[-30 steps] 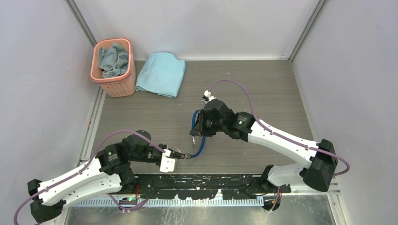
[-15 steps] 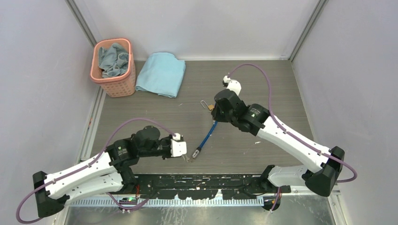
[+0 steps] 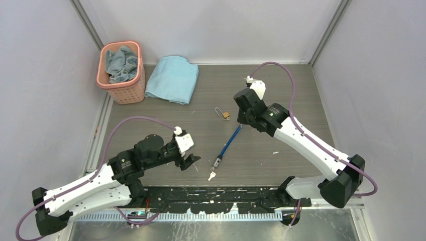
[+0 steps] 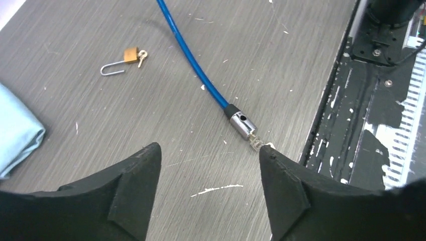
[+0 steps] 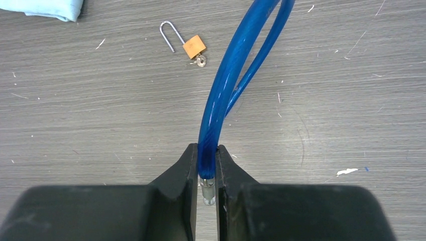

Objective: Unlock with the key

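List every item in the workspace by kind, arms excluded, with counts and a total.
cloths: 2
basket: 1
padlock: 1
blue cable: 1
keys: 2
total: 7

We list, on one grey wood-grain bench [image 3: 281, 90]:

- Blue cable [image 3: 230, 141], sheathed, with silver metal ends: one.
- Small brass padlock [image 3: 226, 116] with a silver shackle: one.
- Tiny silvery-grey metal key: two by our count, one key [image 5: 201, 61] at the padlock and a second key [image 3: 211, 175] by the cable's end.
- Salmon-pink slatted plastic basket [image 3: 128, 93]: one.
- Light blue cloths: two, a folded cloth [image 3: 173, 79] and a crumpled cloth [image 3: 121, 64].
- Black two-finger grippers: two, left gripper [image 4: 210, 150] and right gripper [image 5: 206, 150].
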